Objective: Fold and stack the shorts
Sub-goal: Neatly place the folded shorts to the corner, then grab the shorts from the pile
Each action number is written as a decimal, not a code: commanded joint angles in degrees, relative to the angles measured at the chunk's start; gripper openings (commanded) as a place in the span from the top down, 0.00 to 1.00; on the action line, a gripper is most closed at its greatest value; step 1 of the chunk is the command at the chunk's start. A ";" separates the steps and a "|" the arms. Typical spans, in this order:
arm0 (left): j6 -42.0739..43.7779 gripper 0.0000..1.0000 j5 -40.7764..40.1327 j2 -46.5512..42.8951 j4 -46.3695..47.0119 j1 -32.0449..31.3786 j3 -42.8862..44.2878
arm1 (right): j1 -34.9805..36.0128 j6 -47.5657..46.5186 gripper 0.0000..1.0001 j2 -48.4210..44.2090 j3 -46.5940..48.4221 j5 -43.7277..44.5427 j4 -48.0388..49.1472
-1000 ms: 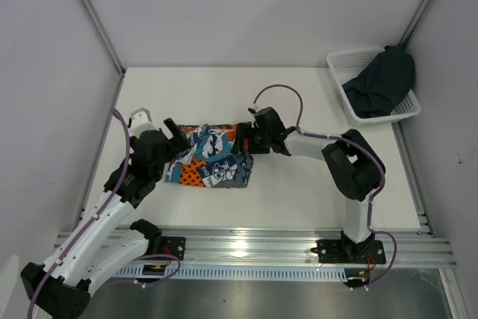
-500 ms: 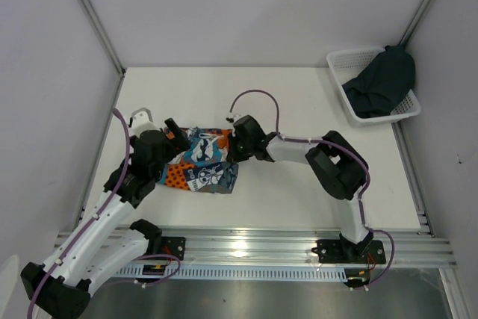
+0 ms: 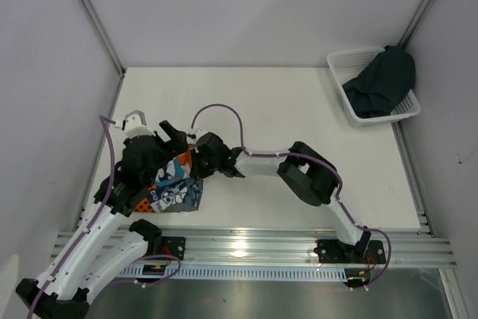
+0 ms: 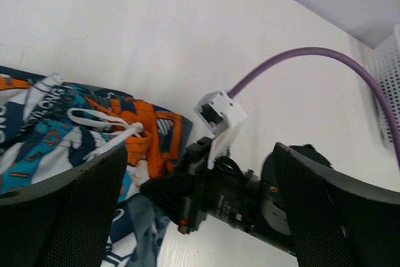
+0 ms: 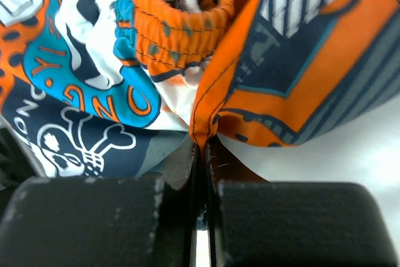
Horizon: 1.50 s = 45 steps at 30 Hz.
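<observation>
The printed shorts [image 3: 173, 190] lie bunched at the near left of the table, orange, teal, white and navy with lettering. My right gripper [image 3: 197, 163] is stretched far left and is shut on their orange hem [image 5: 209, 114], the fabric pinched between the pads. In the left wrist view the right gripper [image 4: 153, 187] lies at the shorts' [image 4: 56, 123] right edge. My left gripper [image 3: 173, 134] hovers open well above the shorts, its fingers [image 4: 62, 211] far higher than the right gripper. The plain dark shorts [image 3: 382, 84] sit piled in the basket.
A white mesh basket [image 3: 343, 61] stands at the far right corner against the wall. The right arm's purple cable [image 3: 216, 108] loops over the table's middle. Grey walls close in the table on the left, back and right.
The right gripper has shut on the printed shorts' right edge and carried it left, dragging the fabric along. The whole bundle has shifted left and nearer. The left gripper stayed open.
</observation>
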 commanded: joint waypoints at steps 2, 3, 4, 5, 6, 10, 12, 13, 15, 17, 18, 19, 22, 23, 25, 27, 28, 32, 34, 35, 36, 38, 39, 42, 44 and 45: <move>-1.83 0.01 4.69 -3.01 -1.64 0.22 3.73 | 2.36 7.14 1.00 4.83 3.45 3.74 0.90; -1.92 0.01 5.48 -3.28 -2.43 0.22 3.90 | 2.72 8.19 1.00 5.36 4.41 4.18 1.34; -1.92 0.01 5.74 -3.54 -2.78 0.22 4.34 | 2.98 9.60 1.00 5.71 4.68 3.93 2.21; -1.92 0.01 6.09 -3.81 -3.05 0.22 4.60 | 3.68 9.96 1.00 6.67 5.12 3.92 3.18; -1.84 0.01 6.27 -3.98 -3.23 0.22 4.87 | 4.03 10.31 1.00 7.29 7.13 4.27 2.67; -1.40 0.01 6.10 -4.60 -4.98 0.22 6.01 | 5.44 11.89 1.00 10.81 11.63 3.93 1.87; -1.05 0.01 5.75 -5.12 -5.42 0.22 6.54 | 6.40 12.60 1.00 12.04 13.29 3.83 2.75; -0.96 0.01 5.40 -5.30 -5.69 0.31 6.63 | 6.50 12.69 0.96 12.31 14.08 4.27 1.36; -0.78 0.01 5.13 -6.00 -5.86 0.31 6.80 | 6.41 12.60 0.72 11.61 13.57 4.10 1.52; -0.61 0.01 4.78 -6.27 -6.48 0.22 7.24 | 6.24 11.73 0.47 8.64 12.08 4.54 2.04; -0.61 0.01 4.61 -6.53 -6.65 0.22 7.33 | 5.63 11.46 0.41 7.31 11.20 4.89 1.96; -0.52 0.01 4.34 -6.53 -6.83 0.22 7.42 | 5.36 11.20 0.37 5.73 9.28 5.24 1.87; 0.09 0.01 4.17 -6.53 -6.74 0.31 7.95 | 3.26 10.32 0.28 -0.94 5.50 5.33 0.65; 0.18 0.01 3.90 -6.27 -6.92 0.22 8.21 | 2.72 10.05 0.26 -2.70 4.43 4.98 0.29; 0.36 0.01 3.81 -5.83 -7.01 0.22 9.00 | 0.54 9.53 0.22 -8.59 1.19 5.59 -1.89; 0.54 0.01 3.64 -5.83 -6.57 0.22 9.26 | -1.23 8.48 0.21 -14.55 -0.84 7.26 -4.79; 0.88 0.01 3.72 -5.74 -6.22 0.22 9.27 | -3.50 8.21 0.21 -16.33 -1.72 7.61 -7.51; 3.35 0.01 5.92 -5.39 -3.05 0.22 8.30 | -13.23 6.80 0.21 -25.46 -7.08 9.81 -13.24; 3.70 0.01 6.36 -5.22 -2.18 0.22 7.25 | -18.35 5.67 0.21 -30.81 -10.07 9.63 -16.13; 3.53 0.01 6.54 -5.48 -1.91 0.22 6.81 | -23.42 5.22 0.20 -32.50 -10.34 10.51 -17.54; 3.35 0.01 6.71 -5.74 -1.56 0.22 6.46 | -25.82 4.70 0.20 -34.08 -10.26 13.39 -19.29; 3.00 0.01 7.77 -6.53 -0.07 0.31 4.52 | -32.48 3.11 0.02 -37.95 -9.82 20.40 -23.17; 2.65 0.01 8.03 -6.88 0.37 0.22 3.56 | -34.61 2.59 0.01 -38.75 -9.29 22.62 -24.75; 2.21 0.01 9.00 -8.02 1.78 0.31 1.45 | -45.04 1.96 0.01 -38.85 -7.19 24.40 -27.38; 2.12 0.01 9.17 -8.38 1.96 0.22 0.83 | -49.90 2.93 0.01 -37.44 -3.59 24.66 -29.41; 2.12 0.01 9.17 -8.55 1.96 0.31 0.22 | -53.23 3.37 0.00 -35.87 -2.53 25.36 -30.20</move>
